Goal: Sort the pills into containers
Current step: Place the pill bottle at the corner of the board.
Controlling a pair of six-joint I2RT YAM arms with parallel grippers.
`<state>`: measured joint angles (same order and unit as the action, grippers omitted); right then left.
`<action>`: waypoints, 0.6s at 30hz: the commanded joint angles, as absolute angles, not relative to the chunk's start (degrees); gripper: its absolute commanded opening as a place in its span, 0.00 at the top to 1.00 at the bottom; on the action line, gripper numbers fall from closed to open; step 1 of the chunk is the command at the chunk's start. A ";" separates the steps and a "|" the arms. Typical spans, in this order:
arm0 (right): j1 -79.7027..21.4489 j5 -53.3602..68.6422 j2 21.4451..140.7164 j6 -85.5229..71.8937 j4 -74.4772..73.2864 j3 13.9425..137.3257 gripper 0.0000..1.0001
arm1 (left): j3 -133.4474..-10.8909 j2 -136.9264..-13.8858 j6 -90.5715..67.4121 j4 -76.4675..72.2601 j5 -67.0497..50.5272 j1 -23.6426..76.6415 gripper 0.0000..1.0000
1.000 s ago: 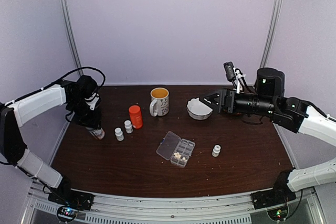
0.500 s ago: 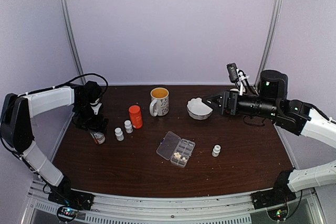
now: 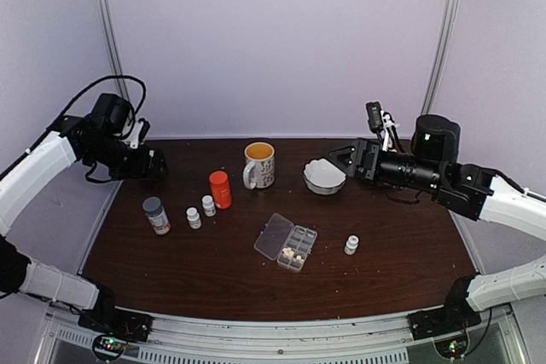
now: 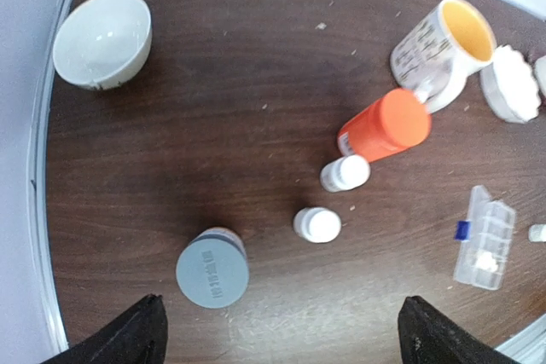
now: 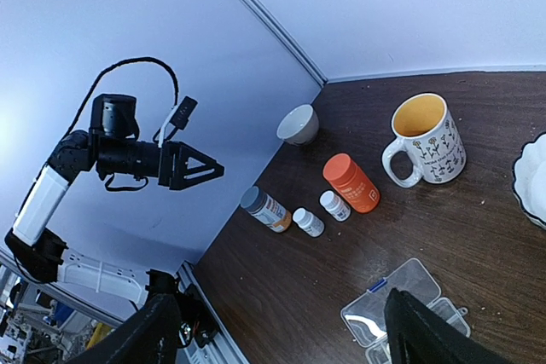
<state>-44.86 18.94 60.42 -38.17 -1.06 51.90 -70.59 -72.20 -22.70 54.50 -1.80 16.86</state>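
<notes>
On the dark table (image 3: 213,279) both arms are raised. The left gripper (image 3: 156,164) is seen with its fingers wide apart and nothing between them, above the far left side. The right gripper (image 3: 339,157) is also spread and empty, just beside the white bowl (image 3: 322,180). The organizer box (image 3: 287,243) is placed near the middle with its lid opened to the left. The long axis of its tray runs roughly from near to far, a little tilted. It lies toward the near edge and slightly left of the right gripper, which is judged the nearer one. A few pills (image 3: 290,253) are seen in a near compartment.
</notes>
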 commanded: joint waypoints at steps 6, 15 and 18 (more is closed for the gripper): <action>-44.23 5.36 60.38 -38.40 1.06 51.74 0.14 | -78.77 -58.70 -38.53 52.57 -9.31 16.52 0.03; -43.95 0.53 57.94 -39.07 1.86 49.75 0.14 | -67.52 -38.01 -52.16 33.28 -9.67 16.52 0.02; -43.95 -0.35 56.96 -39.02 1.86 49.00 0.14 | -69.17 -39.16 -55.53 37.30 -10.24 16.48 0.02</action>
